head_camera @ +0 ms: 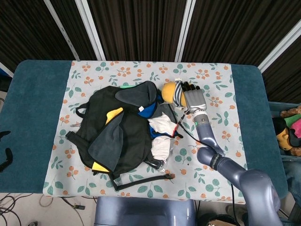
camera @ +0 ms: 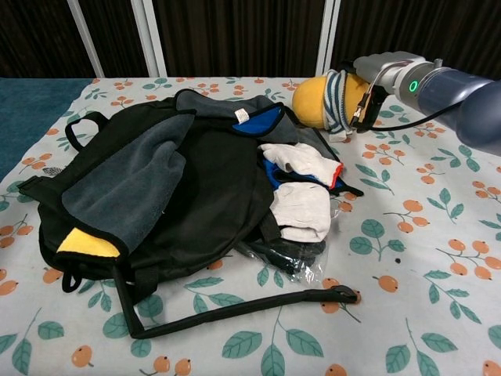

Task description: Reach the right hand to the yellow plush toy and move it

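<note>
No readable text, brand, number or sign shows in either view. The small white tag (camera: 243,116) sewn at the collar of the black backpack (camera: 180,188) may carry print, but it is too small and blurred to tell. The cloth on the bench (head_camera: 211,155) bears only a pattern of leaves and orange fruit, no lettering. The green ring light (camera: 412,85) on the right arm's wrist is a plain glow without any characters.

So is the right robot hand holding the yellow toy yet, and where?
Cannot be told: the right robot hand lies over the yellow plush toy's right side, but its fingers are hidden.
</note>
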Motion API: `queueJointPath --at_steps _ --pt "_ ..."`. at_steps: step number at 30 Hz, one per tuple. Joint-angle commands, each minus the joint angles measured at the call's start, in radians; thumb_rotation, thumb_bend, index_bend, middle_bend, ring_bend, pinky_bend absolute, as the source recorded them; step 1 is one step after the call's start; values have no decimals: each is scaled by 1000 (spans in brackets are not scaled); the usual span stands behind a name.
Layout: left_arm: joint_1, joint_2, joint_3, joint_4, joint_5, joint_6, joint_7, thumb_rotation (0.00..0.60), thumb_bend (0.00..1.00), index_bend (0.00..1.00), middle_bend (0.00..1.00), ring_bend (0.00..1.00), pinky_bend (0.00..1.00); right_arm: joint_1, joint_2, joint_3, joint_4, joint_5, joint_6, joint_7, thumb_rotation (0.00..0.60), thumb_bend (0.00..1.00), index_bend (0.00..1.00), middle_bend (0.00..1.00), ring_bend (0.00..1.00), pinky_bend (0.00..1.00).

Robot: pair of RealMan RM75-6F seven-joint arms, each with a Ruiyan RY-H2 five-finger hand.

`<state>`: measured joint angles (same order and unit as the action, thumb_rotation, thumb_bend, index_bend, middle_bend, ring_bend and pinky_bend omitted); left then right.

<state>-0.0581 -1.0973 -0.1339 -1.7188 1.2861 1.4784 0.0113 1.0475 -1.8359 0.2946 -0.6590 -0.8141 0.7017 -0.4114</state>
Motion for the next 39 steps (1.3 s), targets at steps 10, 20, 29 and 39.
queueJointPath --at_steps 10,20,29,39 --pt "2 7 1 -10 -2 -3 -6 600 594 228 67 122 18 21 -176 14 303 -146 12 223 600 622 483 555 678 607" --pt "1 9 0 -11 0 -4 -8 600 594 229 67 122 18 -49 -63 28 180 -247 147 441 600 657 645 652 728 623" --pt "1 5 3 -7 8 -1 -9 600 594 230 67 122 18 -197 259 56 -351 -314 311 535 600 657 678 657 733 622" --pt "1 0 3 -2 15 5 -10 600 594 231 67 122 19 -331 558 156 -836 -252 295 740 600 645 720 669 733 622"
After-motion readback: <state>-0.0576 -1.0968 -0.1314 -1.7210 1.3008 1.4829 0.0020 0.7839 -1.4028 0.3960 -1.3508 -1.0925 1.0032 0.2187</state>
